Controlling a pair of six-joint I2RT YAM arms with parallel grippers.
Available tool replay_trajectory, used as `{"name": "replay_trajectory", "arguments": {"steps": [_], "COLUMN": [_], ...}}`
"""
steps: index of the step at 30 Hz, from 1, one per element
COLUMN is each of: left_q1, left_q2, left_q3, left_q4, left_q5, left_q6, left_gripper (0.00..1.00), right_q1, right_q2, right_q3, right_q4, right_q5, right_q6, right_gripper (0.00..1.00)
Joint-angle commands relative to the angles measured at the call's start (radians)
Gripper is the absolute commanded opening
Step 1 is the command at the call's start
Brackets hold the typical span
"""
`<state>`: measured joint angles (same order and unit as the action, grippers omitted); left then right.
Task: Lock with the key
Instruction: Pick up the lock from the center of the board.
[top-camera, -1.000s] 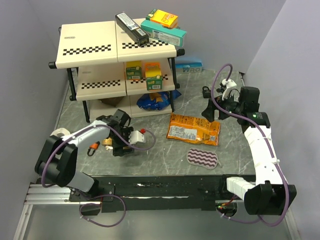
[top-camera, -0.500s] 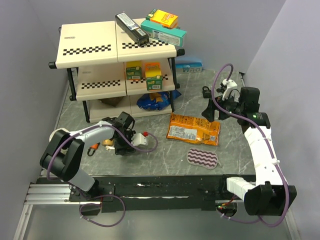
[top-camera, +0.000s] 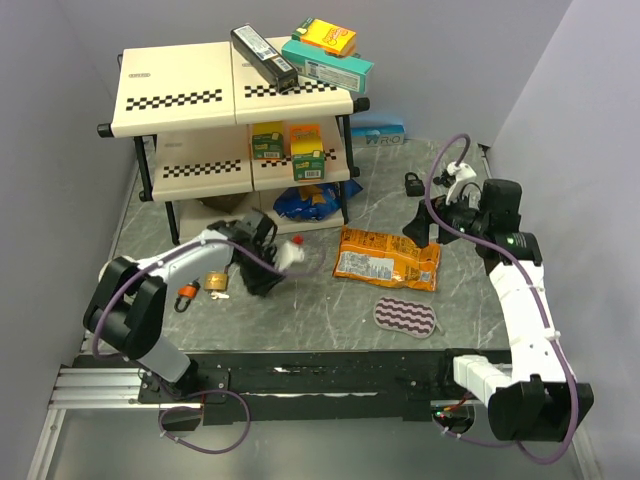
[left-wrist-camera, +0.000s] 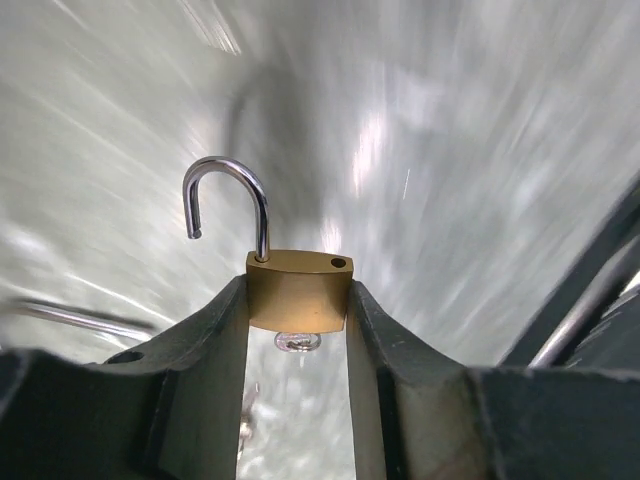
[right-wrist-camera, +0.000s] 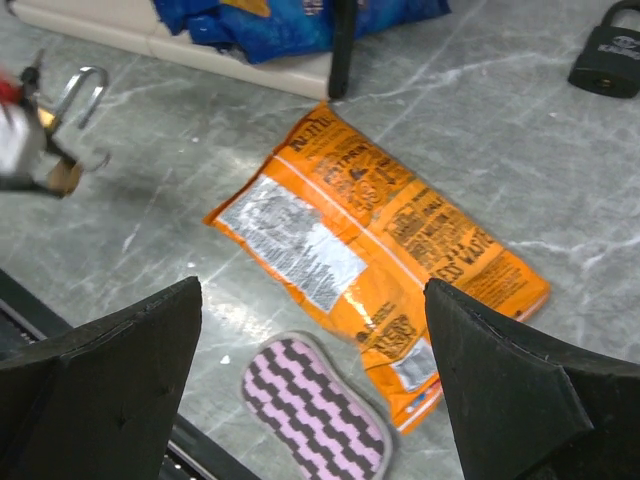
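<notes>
A brass padlock (left-wrist-camera: 299, 292) with its silver shackle (left-wrist-camera: 226, 178) swung open sits between the fingers of my left gripper (left-wrist-camera: 297, 300), and both jaws press its sides. The right wrist view shows the same padlock (right-wrist-camera: 65, 176) at its far left. From above, the left gripper (top-camera: 266, 268) is in front of the shelf and hides the padlock. A small orange-headed piece (top-camera: 185, 292) beside a brass piece (top-camera: 215, 282), possibly the key, lies left of it. My right gripper (right-wrist-camera: 318, 400) stands wide open and holds nothing, above the orange snack bag (right-wrist-camera: 385, 245).
A three-tier checkered shelf (top-camera: 190, 95) with boxes stands at the back left. A blue bag (top-camera: 305, 200) lies on its bottom tier. The orange snack bag (top-camera: 387, 258), a pink striped pad (top-camera: 406, 316) and a black padlock (top-camera: 412, 181) lie on the marble table.
My left gripper has closed on the brass padlock and swung right and toward the shelf with it. The right arm has shifted only slightly.
</notes>
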<state>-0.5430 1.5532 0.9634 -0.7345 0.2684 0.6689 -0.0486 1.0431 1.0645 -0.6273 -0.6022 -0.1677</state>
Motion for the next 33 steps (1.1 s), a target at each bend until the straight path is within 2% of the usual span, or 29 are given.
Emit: {"name": "replay_trajectory", "arguments": {"steps": [1,4,7,8,9,11,12,17,21,23,28,33], "left_q1": [-0.003,-0.003,-0.003,-0.003,-0.003,-0.003,-0.003,-0.003,-0.003,-0.003,-0.003,-0.003], "left_q2": [-0.110,-0.189,-0.268,-0.286,-0.309,-0.317,-0.314,-0.291,-0.252,-0.242,-0.234,-0.237], "left_q3": [0.205,0.228,0.207,0.189,0.187,0.187,0.198,0.279,0.273,0.264,0.278,0.278], "left_q4": [0.061,0.151,0.328,0.430,0.469,0.573,0.584,0.570,0.582,0.587,0.574,0.581], "left_q5": [0.302,0.403,0.430,0.424,0.414,0.378,0.346,0.146,0.091,0.081,0.074,0.072], "left_q6": [-0.438,-0.662,-0.918,-0.983,-1.097,-1.205,-1.305,-1.483,-1.647,-1.707,-1.753,-1.763], "left_gripper": [0.01,0.01,0.01,0.01,0.01,0.01,0.01,0.01,0.01,0.01,0.01,0.01], "right_q1": [-0.004,-0.004,0.000,0.007,0.013,0.044,0.074,0.202,0.415,0.456,0.565,0.668], "right_q2": [-0.118,-0.140,-0.182,-0.193,-0.209,-0.253,-0.267,-0.357,-0.365,-0.333,-0.235,-0.138], "right_q3": [-0.066,-0.107,-0.152,-0.182,-0.199,-0.244,-0.254,-0.323,-0.351,-0.354,-0.330,-0.296], "right_q4": [0.107,0.170,0.244,0.268,0.331,0.394,0.443,0.543,0.623,0.696,0.788,0.894], "right_q5": [-0.096,-0.162,-0.205,-0.206,-0.208,-0.174,-0.159,0.008,0.172,0.226,0.307,0.435], "right_q6": [0.074,0.134,0.207,0.249,0.269,0.316,0.327,0.344,0.323,0.323,0.320,0.300], "right_gripper": [0.97,0.96,0.95,0.94,0.94,0.94,0.93,0.93,0.93,0.92,0.87,0.78]}}
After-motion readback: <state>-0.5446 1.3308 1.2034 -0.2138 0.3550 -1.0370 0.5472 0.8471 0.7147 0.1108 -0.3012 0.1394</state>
